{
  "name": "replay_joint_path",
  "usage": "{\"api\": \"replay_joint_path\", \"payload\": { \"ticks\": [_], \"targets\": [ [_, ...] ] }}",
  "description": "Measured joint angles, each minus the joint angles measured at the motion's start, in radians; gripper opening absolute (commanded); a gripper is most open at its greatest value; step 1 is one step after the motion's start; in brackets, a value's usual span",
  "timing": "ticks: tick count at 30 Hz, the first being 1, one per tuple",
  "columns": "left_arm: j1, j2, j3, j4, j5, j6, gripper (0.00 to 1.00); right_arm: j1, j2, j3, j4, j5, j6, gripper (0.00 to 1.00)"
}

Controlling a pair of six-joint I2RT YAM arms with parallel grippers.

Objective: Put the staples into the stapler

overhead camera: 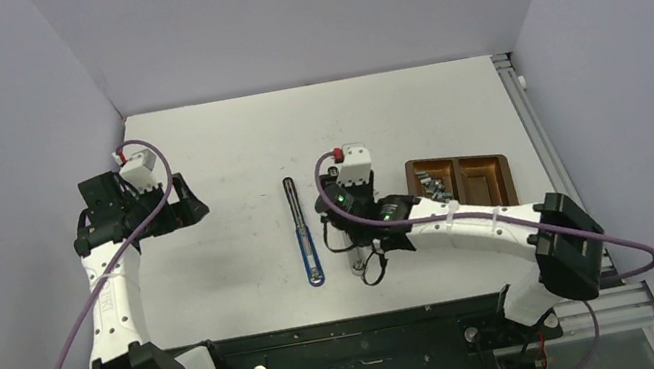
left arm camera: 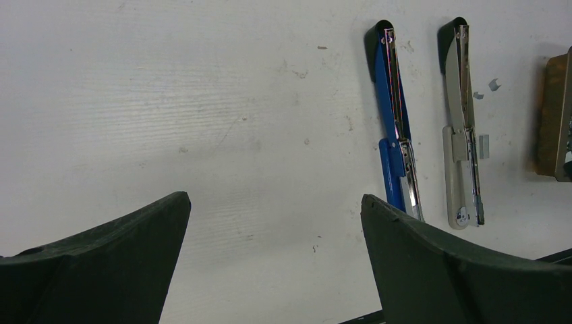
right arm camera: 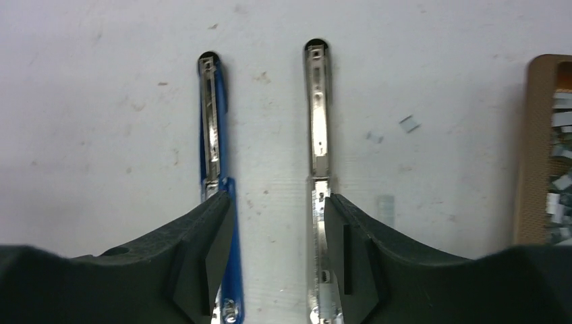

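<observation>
Table (overhead camera: 224,142) carries a wooden two-compartment tray (overhead camera: 455,158) at right. The staples (overhead camera: 435,188) sit piled in its left compartment. A blue stapler (overhead camera: 305,239) and a grey stapler (right arm camera: 318,115) lie opened flat, side by side, left of the tray. Left fingers (left arm camera: 155,229) gape wide and grasp nothing. Right fingers (right arm camera: 209,229) hang parted over the grey stapler, released. Stray strips (right arm camera: 408,123) lie between it and the tray.

no writing, label or number can be read anywhere.
</observation>
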Motion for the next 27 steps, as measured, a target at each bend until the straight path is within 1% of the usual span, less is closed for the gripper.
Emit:
{"api": "replay_joint_path", "payload": {
  "ticks": [4, 6, 8, 14, 21, 23, 27],
  "targets": [
    [0.0, 0.0, 0.0, 0.0, 0.0, 0.0, 0.96, -0.107, -0.082, -0.057, -0.037, -0.027, -0.023, 0.52],
    [0.0, 0.0, 0.001, 0.0, 0.0, 0.0, 0.96, -0.161, -0.085, -0.085, -0.054, -0.055, -0.039, 0.54],
    [0.0, 0.0, 0.002, 0.0, 0.0, 0.0, 0.96, -0.211, -0.083, -0.12, -0.067, -0.095, -0.053, 0.61],
    [0.0, 0.0, 0.004, 0.0, 0.0, 0.0, 0.96, -0.334, -0.046, -0.177, -0.079, -0.206, -0.097, 0.65],
    [0.0, 0.0, 0.004, -0.001, -0.001, 0.0, 0.96, -0.35, 0.023, -0.177, -0.061, -0.3, -0.135, 0.64],
    [0.0, 0.0, 0.004, -0.001, -0.001, 0.0, 0.96, -0.35, 0.038, -0.177, -0.054, -0.316, -0.144, 0.62],
    [0.0, 0.0, 0.005, -0.001, -0.001, 0.0, 0.96, -0.35, 0.062, -0.177, -0.045, -0.342, -0.151, 0.54]
  ]
}}
